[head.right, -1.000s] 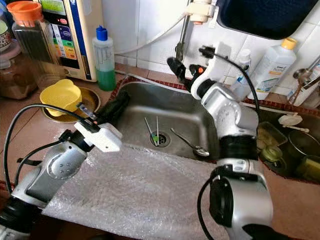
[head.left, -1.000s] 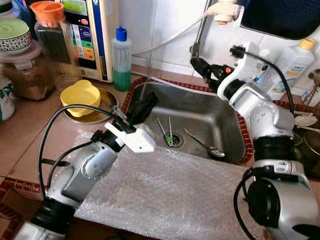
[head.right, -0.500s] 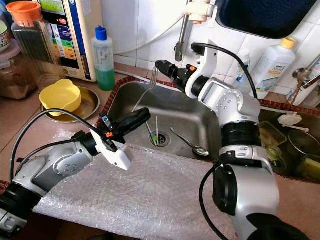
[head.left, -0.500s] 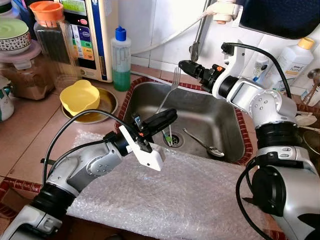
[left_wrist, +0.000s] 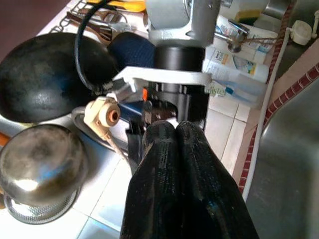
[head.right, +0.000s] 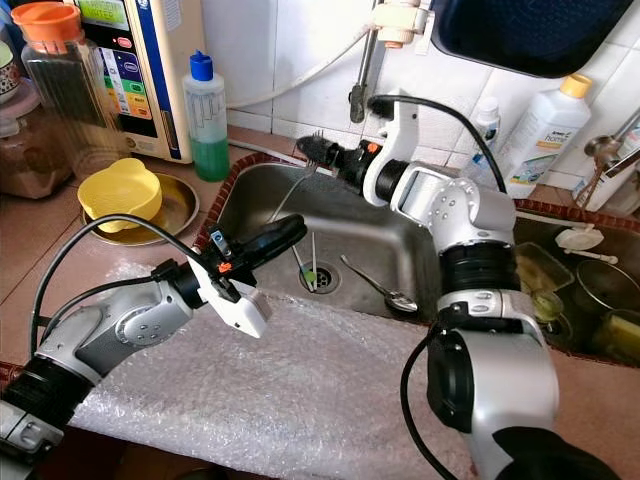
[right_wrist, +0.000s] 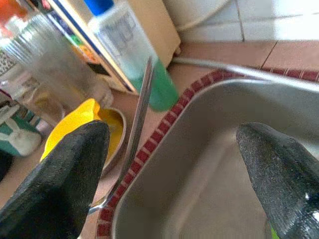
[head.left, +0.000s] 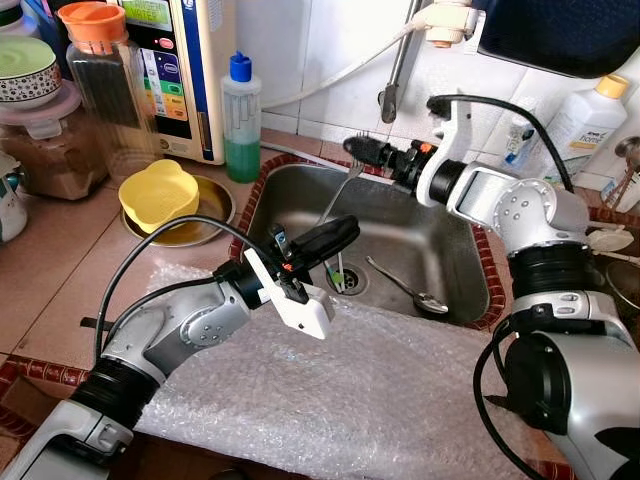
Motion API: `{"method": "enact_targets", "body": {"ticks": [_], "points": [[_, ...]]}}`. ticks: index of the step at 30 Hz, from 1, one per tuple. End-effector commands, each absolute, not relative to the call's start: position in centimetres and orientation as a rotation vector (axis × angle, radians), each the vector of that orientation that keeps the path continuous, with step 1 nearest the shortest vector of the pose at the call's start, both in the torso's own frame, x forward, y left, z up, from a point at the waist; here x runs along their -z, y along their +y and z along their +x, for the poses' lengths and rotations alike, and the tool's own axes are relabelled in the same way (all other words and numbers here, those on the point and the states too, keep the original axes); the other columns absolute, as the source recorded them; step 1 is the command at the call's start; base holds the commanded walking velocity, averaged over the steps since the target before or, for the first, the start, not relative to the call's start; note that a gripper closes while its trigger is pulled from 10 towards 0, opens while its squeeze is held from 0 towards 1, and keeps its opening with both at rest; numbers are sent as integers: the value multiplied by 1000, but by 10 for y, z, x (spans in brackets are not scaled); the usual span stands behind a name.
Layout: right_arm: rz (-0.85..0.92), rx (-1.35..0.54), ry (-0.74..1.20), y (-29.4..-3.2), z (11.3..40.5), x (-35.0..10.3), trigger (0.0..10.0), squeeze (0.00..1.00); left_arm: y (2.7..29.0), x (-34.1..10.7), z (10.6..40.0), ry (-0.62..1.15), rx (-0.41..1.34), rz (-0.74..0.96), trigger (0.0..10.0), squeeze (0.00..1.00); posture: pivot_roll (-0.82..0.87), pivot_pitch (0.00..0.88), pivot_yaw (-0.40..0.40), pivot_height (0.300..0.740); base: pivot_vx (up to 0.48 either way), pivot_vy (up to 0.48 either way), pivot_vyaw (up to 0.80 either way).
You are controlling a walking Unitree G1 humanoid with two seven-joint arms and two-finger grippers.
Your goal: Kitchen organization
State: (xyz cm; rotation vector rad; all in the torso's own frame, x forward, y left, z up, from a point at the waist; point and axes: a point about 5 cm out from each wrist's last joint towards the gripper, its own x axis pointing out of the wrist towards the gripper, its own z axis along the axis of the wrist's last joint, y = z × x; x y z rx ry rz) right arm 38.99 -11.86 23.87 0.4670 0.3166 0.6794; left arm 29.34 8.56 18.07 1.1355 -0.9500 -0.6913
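R gripper over the sink's back-left edge w/ fork by its fingers, spread wide in wrist cam, grip unclear to me; L gripper pinched on the fork's handle over sink front

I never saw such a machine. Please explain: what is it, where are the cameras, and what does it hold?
This is a humanoid robot with two silver arms, each ending in two black fingers. Two pictures come from its head, two from its wrists. Before it are a steel sink holding a spoon, bubble wrap and a yellow bowl. The left gripper is shut on a fork's handle, over the sink's front. The right gripper is open at the back rim. The fork is beside one finger, perhaps not gripped there.
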Motion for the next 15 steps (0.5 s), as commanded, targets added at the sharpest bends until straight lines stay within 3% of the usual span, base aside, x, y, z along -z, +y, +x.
{"method": "enact_targets", "body": {"ticks": [1, 2, 15], "points": [[459, -676, 312, -122, 390, -240, 1725, 0, 81, -185, 294, -982, 704, 1143, 157, 0, 49, 75, -137, 740, 0, 0, 0], [462, -690, 316, -120, 389, -239, 0, 0, 81, -185, 294, -983, 702, 1142, 392, 0, 48, 76, -136, 740, 0, 0, 0], [474, -688, 341, -112, 385, -233, 0, 0, 80, -182, 293, -995, 723, 1150, 745, 0, 42, 83, -124, 740, 0, 0, 0]]}}
